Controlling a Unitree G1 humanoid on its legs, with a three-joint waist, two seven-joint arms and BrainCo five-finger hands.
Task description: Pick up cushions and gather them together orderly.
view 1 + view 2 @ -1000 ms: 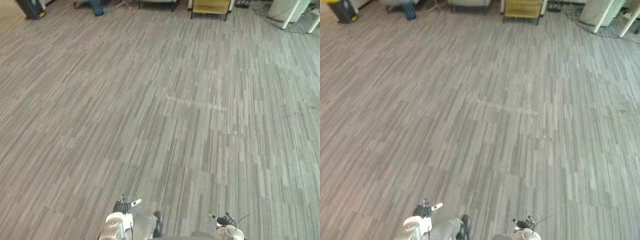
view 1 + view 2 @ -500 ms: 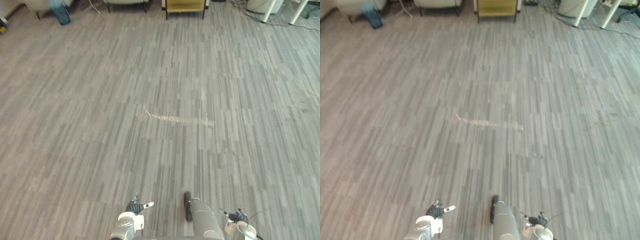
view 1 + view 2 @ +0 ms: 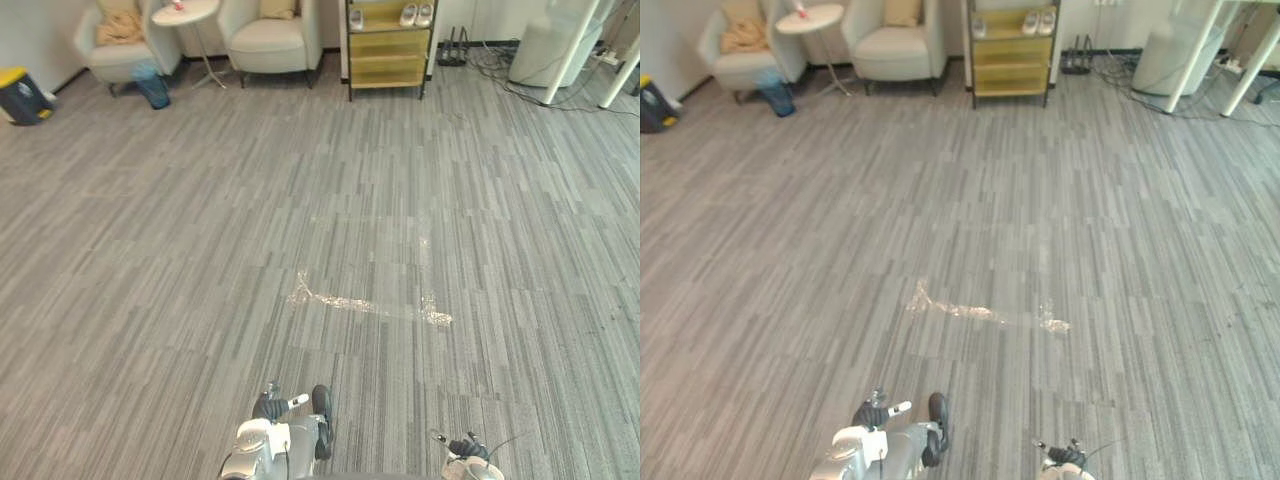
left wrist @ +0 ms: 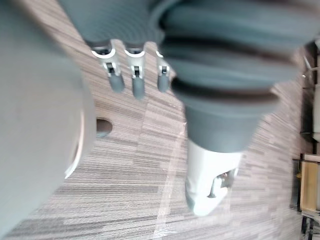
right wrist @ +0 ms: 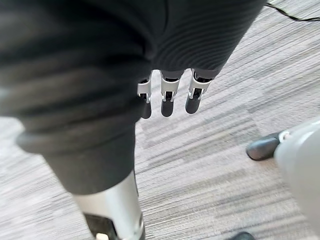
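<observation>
Fingers of my left hand (image 4: 135, 80) and right hand (image 5: 169, 102) hung straight and held nothing. Cushions (image 3: 120, 27) sat on the armchairs (image 3: 268, 45) at the far left corner of the floor (image 3: 200, 250), well apart from me. I judged this the approach step; next I needed to walk there.

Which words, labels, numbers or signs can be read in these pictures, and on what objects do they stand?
None can be read. The yellow shelf, the dark bin with a yellow lid and the tan cushion show no legible print; any marks on them are too small to tell.
</observation>
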